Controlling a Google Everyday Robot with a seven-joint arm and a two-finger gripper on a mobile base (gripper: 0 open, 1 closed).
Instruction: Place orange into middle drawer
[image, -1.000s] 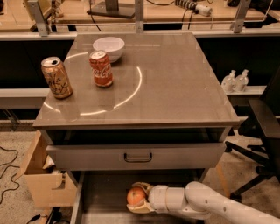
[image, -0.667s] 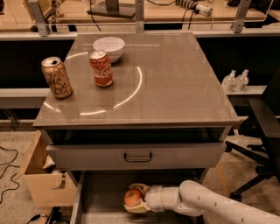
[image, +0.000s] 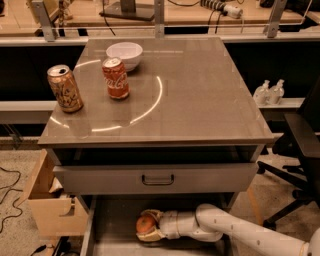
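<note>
The orange (image: 144, 224) is held between the fingers of my gripper (image: 148, 226), one finger behind it and one in front of it. The gripper is shut on the orange. It reaches in from the right, low inside the open middle drawer (image: 111, 231), whose flat grey floor lies between two pale side walls. The orange sits close above the drawer floor, left of centre. I cannot tell if it touches the floor. My white arm (image: 235, 231) runs off to the lower right.
Above the open drawer is a grey drawer front with a dark handle (image: 157, 178). On the cabinet top stand a red cola can (image: 115, 78), a gold can (image: 65, 88) and a white bowl (image: 124, 54). A cardboard box (image: 50, 210) is at the left, a black chair (image: 300, 150) at the right.
My gripper has moved a little to the left inside the drawer with the orange still in it. Nothing on the cabinet top has moved.
</note>
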